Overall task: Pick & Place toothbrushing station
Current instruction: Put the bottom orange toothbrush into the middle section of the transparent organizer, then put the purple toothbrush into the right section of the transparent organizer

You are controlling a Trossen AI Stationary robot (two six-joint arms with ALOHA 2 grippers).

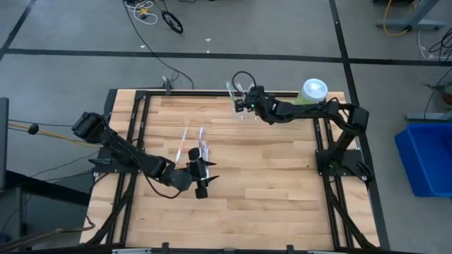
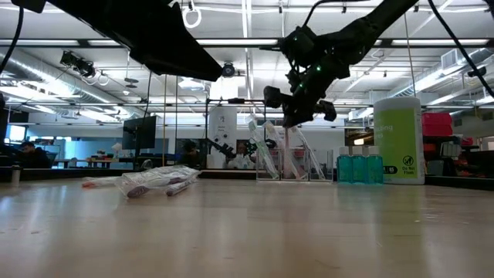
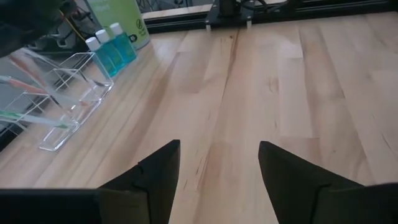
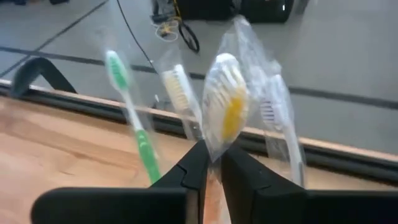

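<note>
Pinching a wrapped toothbrush (image 4: 225, 106), right gripper (image 4: 212, 163) hovers over toothbrushing station (image 2: 282, 164).

green bottle (image 2: 397, 140), white-capped bottles (image 2: 359, 165), wrapped toothbrushes (image 2: 154, 182)

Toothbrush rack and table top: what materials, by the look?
The toothbrush rack looks like clear, glossy plastic, likely acrylic: the wood shows through its thin walls. The table top looks like pale, smooth-finished wood, with visible grain and plank seams.
</note>
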